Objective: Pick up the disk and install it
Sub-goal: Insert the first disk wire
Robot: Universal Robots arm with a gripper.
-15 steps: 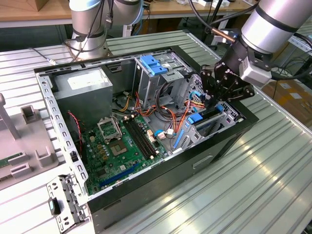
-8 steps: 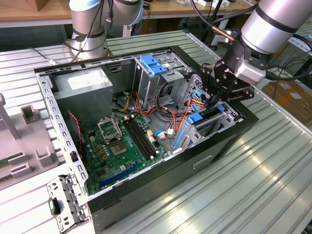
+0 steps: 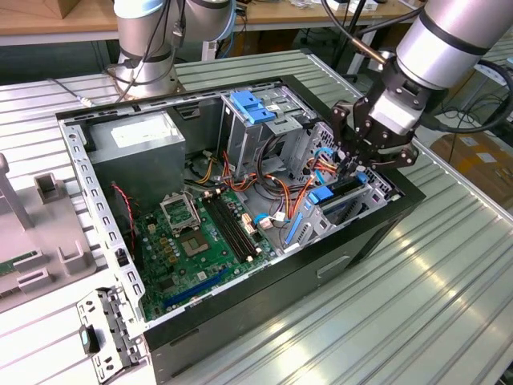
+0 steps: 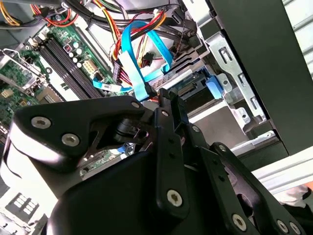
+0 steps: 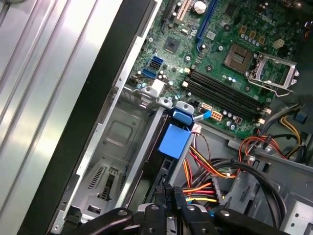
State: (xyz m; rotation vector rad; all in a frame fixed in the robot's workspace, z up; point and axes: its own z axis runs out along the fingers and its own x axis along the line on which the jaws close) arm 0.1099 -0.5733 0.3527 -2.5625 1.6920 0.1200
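Exterior view: one open black PC case on a ribbed metal table, one gripper down over the drive bay at the case's end on the exterior view's right; one disk sits edge-up in that bay under the gripper, blue rails showing, gripper right at its top edge, can't tell if fingers are closed on it. Also one green motherboard, one grey power supply with a white label, print too small to read, one light-blue latch piece on top of the metal drive cage, a bundle of orange, red and yellow cables between cage and bay. A second robot base stands behind the case. Second wrist view: black gripper linkage blocks much of the scene, blue flat cable looped just above it, blue disk rail in the bay next to the case wall. First wrist view: blue tab of the disk standing in the bay slot, gripper fingers close over the slot, coloured wires just beside, motherboard beyond; no legible writing
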